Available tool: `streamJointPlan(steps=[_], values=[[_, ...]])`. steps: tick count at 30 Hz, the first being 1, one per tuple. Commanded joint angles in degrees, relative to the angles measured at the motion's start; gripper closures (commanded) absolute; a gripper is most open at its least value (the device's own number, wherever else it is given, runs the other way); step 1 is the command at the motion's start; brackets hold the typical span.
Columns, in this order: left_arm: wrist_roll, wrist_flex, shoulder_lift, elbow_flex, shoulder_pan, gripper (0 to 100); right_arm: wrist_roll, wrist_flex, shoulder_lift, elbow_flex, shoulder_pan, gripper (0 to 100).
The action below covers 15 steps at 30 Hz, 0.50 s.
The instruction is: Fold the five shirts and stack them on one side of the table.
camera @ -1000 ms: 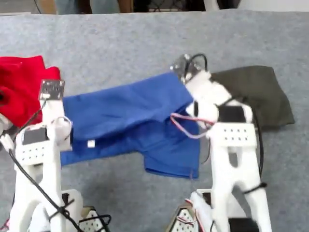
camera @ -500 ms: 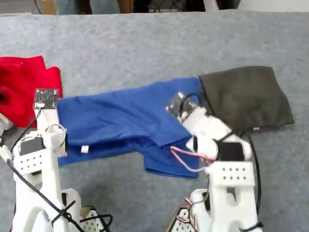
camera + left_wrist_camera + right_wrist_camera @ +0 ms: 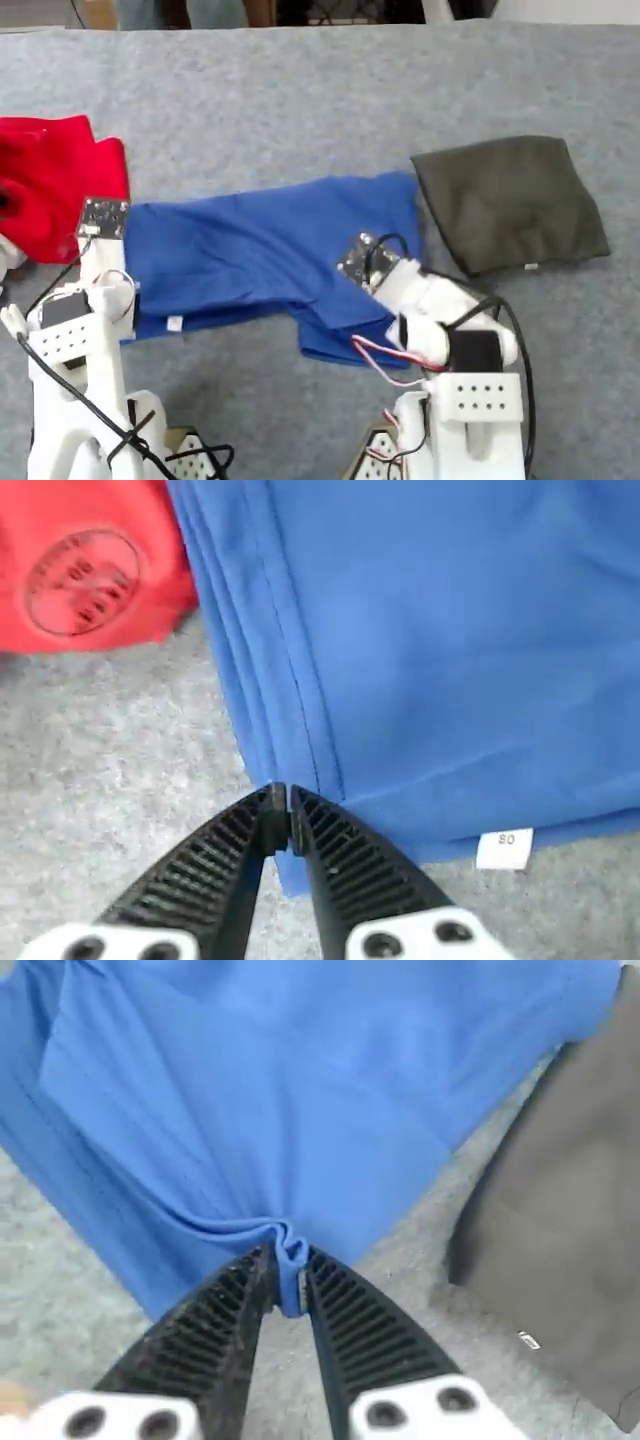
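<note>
- The blue shirt [image 3: 260, 235] is lying stretched across the middle of the surface [image 3: 300, 90], between the red shirt [image 3: 45, 180] and the folded dark shirt [image 3: 510, 200].
- The left claw [image 3: 281, 815] is pinching its layered edge near the red shirt.
- The right claw [image 3: 288, 1275] is clamping a bunched pleat at the end beside the dark shirt.
- Judging by this, a fold of the blue shirt is underway.
- The next move is probably calling for both claws to carry their edges across evenly.
</note>
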<state>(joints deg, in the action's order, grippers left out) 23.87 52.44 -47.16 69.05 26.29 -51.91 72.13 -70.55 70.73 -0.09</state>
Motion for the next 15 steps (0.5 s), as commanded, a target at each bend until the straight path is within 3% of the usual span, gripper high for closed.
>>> streamJointPlan(steps=[1, 15], values=[[0.62, -0.53, -1.49, -2.24, 3.74, 97, -0.7, 1.14, -0.57, 0.04, -1.05, 98.5], [0.44, -7.47, -0.97, 4.26, 4.44, 97, -0.97, 2.29, -0.66, 0.13, -4.66, 98.4]])
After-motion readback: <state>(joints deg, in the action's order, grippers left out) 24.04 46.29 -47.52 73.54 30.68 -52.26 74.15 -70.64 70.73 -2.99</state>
